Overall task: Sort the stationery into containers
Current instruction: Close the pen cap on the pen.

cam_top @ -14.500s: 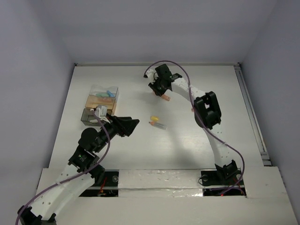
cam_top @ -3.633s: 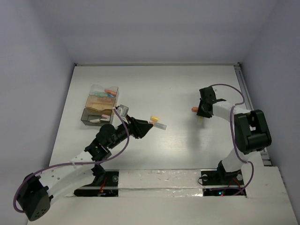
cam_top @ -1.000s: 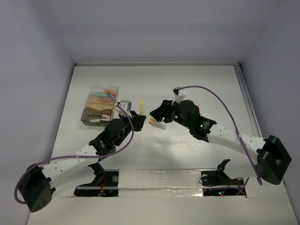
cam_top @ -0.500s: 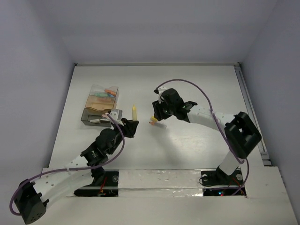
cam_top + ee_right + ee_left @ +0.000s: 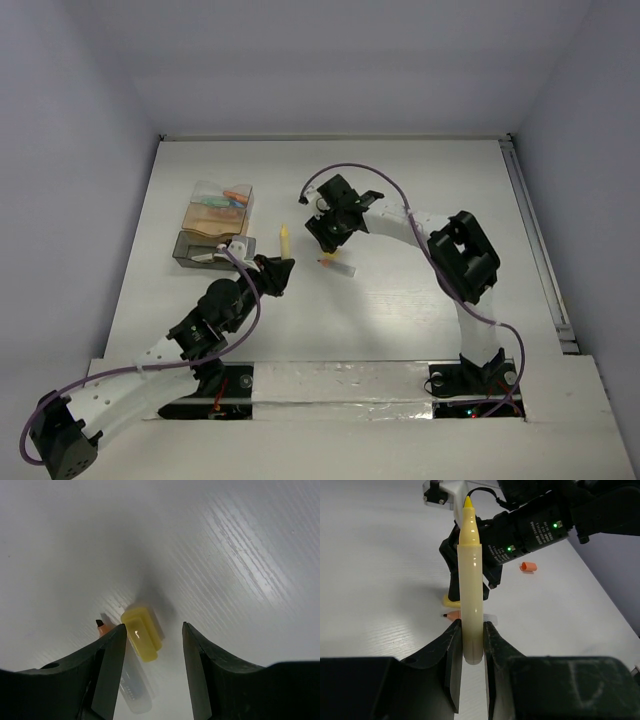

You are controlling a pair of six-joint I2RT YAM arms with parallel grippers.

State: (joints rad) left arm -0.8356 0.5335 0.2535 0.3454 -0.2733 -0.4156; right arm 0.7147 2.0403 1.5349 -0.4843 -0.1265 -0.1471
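The highlighter is pinched upright at its base by the left gripper. The right gripper is spread over the cap, which lies just beside an orange pen. On closing, the pen may be caught and the cap skewed.

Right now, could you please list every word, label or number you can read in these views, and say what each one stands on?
No text can be read in full.
White print on the right arm, beside its green lights: too small and blurred to read.
No print shows on the yellow highlighter or on the yellow cap.
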